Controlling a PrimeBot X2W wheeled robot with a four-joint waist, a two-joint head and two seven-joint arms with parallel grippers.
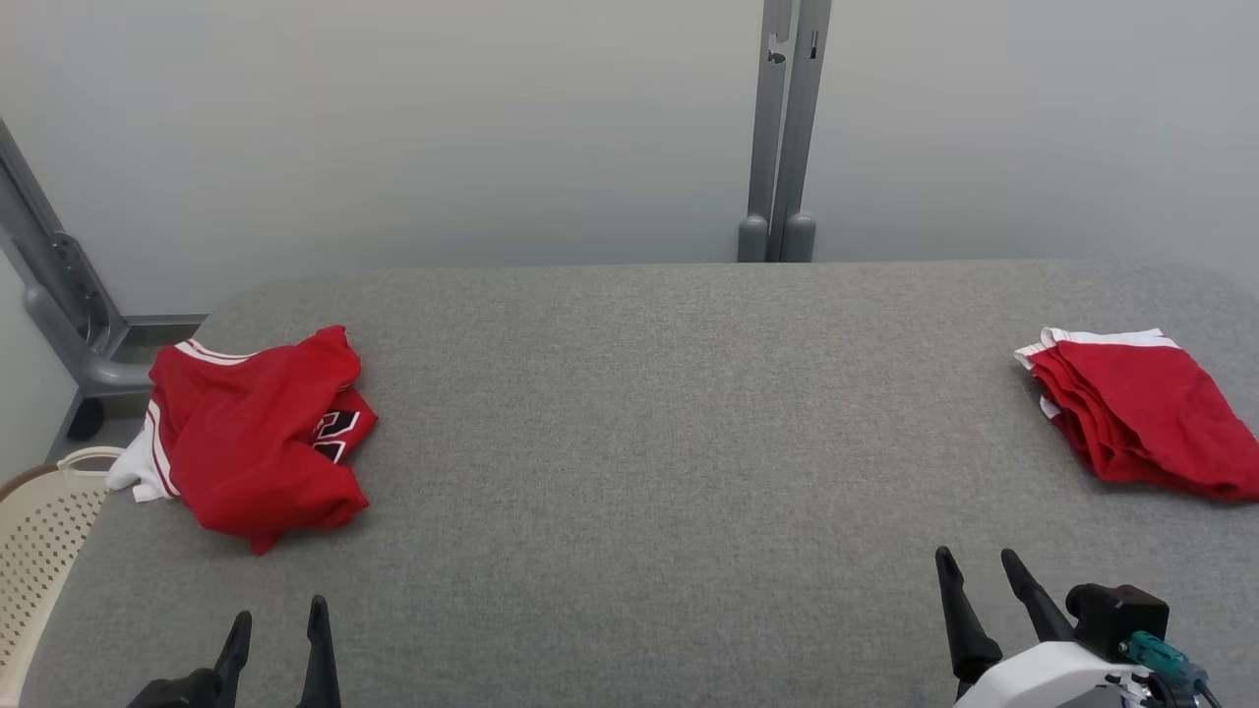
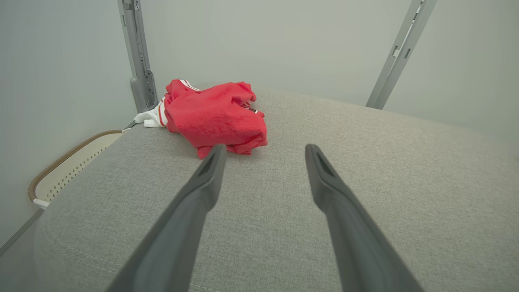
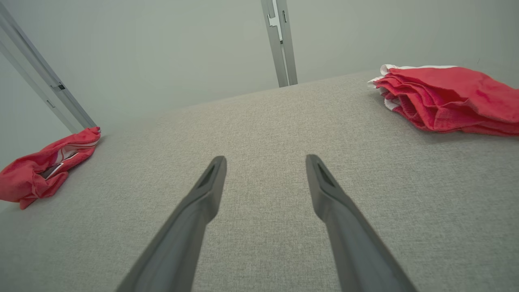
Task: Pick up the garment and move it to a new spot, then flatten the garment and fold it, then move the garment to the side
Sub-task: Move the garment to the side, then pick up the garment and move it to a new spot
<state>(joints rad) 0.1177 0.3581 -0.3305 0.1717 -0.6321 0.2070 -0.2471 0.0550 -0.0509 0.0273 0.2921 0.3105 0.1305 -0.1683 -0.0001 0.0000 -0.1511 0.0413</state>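
Note:
A crumpled red garment [image 1: 258, 438] with white trim and a dark number print lies in a heap at the left side of the grey table [image 1: 649, 442]. It also lies ahead of the left fingers, red garment [image 2: 215, 117], and at the far left of the right wrist view, red garment [image 3: 38, 172]. My left gripper [image 1: 278, 621] hovers open near the front edge, short of the heap and touching nothing. Over the front right of the table my right gripper [image 1: 978, 565] is open and empty too. Both pairs of fingers are spread wide over bare cloth in the wrist views.
A neat stack of folded red garments [image 1: 1141, 413] sits at the table's right edge, folded stack [image 3: 450, 99]. A cream perforated basket [image 1: 39, 551] stands beside the table's left edge. Grey metal posts [image 1: 787, 128] rise behind the table against a pale wall.

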